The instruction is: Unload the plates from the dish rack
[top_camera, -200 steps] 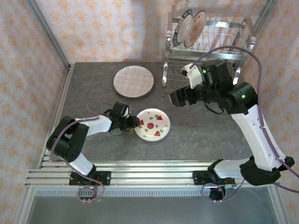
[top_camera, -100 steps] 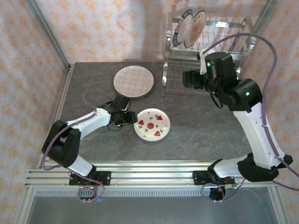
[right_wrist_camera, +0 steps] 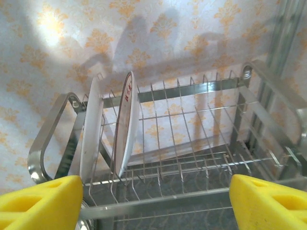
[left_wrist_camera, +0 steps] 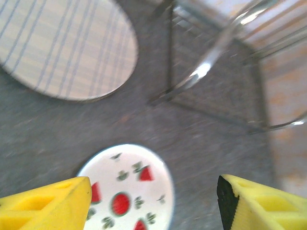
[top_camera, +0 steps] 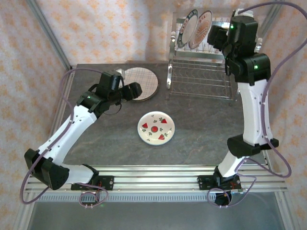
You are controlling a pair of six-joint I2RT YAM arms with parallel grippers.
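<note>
Currently left gripper (left_wrist_camera: 154,191), yellow wedge fingers (left_wrist_camera: 53,203) spread empty, near round strawberry-print plate (left_wrist_camera: 127,189); right gripper (right_wrist_camera: 156,191) likewise released, facing shiny chrome wire rack (right_wrist_camera: 187,88).

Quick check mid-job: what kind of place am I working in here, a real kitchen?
Probably a staged test booth, not a real kitchen: patterned wallpaper panels held in a bare metal frame, an aluminium mounting rail along the near edge, and a dish rack with plates on a grey tabletop.
</note>
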